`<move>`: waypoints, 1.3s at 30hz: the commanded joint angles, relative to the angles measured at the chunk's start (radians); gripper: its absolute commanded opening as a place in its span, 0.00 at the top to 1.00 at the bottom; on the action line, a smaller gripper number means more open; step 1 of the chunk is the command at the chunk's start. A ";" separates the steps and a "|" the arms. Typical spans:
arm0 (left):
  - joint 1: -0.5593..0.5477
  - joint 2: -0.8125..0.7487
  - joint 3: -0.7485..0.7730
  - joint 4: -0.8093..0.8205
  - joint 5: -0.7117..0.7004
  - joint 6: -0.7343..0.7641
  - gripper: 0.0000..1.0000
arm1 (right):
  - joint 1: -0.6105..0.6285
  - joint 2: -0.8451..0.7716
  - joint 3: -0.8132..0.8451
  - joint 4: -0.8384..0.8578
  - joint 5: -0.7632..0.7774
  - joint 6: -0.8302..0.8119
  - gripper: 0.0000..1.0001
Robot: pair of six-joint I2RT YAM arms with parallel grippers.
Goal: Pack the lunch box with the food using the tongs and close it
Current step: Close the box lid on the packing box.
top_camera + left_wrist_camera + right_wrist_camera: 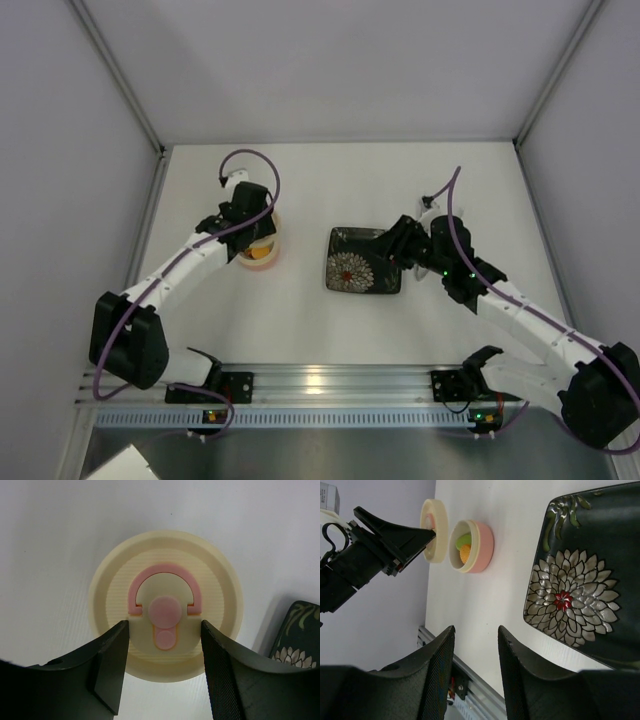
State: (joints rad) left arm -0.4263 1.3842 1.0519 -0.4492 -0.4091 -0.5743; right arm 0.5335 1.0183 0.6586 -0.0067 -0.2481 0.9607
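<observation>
Nearest the left wrist lens, the left gripper [164, 626] fills the lower frame, its dark fingers clamped on the cream lid [165, 555] either side of the pink handle; the lid faces the lens squarely and hides whatever sits below it; a corner of the black floral plate [297, 635] shows at lower right.

Right wrist view: the right gripper [476, 630] stands at the bottom edge, jaws apart with nothing between them; the plate occupies the right half; the lunch box [482, 547] rests on the white table [485, 605] at upper centre, with the lid held apart from its open mouth and roughly in line with it; food [464, 550] lies inside, green and orange pieces visible, the cream piece not discernible; no tongs appear.

Top external view: the left arm reaches to upper left of centre and covers the lunch box; the right gripper hovers at the plate's right edge.

Hazards: a tilted or off-centre descent would likely catch the rim and shove or tip the tub; early release would drop the lid askew; closing with a piece unaccounted for would leave the packing incomplete.
</observation>
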 commanded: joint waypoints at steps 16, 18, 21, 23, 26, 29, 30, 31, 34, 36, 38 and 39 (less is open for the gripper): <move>0.040 0.076 -0.090 0.052 -0.033 -0.047 1.00 | -0.013 -0.035 -0.037 -0.004 -0.005 -0.023 0.60; 0.044 0.079 -0.095 0.058 -0.025 -0.047 1.00 | -0.013 -0.035 -0.040 -0.004 -0.005 -0.025 0.61; 0.050 0.087 -0.099 0.066 -0.017 -0.044 1.00 | -0.013 -0.037 -0.040 -0.004 -0.005 -0.023 0.61; 0.054 0.093 -0.101 0.076 -0.008 -0.041 1.00 | -0.013 -0.037 -0.040 -0.004 -0.005 -0.023 0.60; 0.054 0.101 -0.101 0.084 0.001 -0.041 1.00 | -0.013 -0.040 -0.040 -0.004 -0.005 -0.023 0.60; 0.054 0.105 -0.102 0.096 0.018 -0.039 1.00 | -0.013 -0.040 -0.039 -0.003 -0.002 -0.025 0.61; 0.055 0.107 -0.102 0.099 0.029 -0.038 1.00 | -0.013 -0.040 -0.040 -0.004 0.000 -0.025 0.60; 0.054 0.110 -0.102 0.098 0.032 -0.038 1.00 | -0.013 -0.041 -0.040 -0.004 0.000 -0.027 0.61; 0.054 0.110 -0.108 0.095 0.035 -0.041 1.00 | -0.013 -0.043 -0.042 -0.003 0.003 -0.027 0.61; 0.055 0.104 -0.118 0.098 0.032 -0.041 1.00 | -0.015 -0.043 -0.042 -0.004 0.006 -0.028 0.60; 0.055 0.104 -0.125 0.098 0.030 -0.042 1.00 | -0.013 -0.041 -0.042 -0.003 0.006 -0.028 0.60; 0.054 0.105 -0.127 0.099 0.030 -0.041 1.00 | -0.013 -0.040 -0.043 -0.004 0.004 -0.028 0.60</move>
State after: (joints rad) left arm -0.3756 1.4883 0.9447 -0.3882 -0.3862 -0.6075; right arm 0.5335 1.0012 0.6151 -0.0147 -0.2512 0.9504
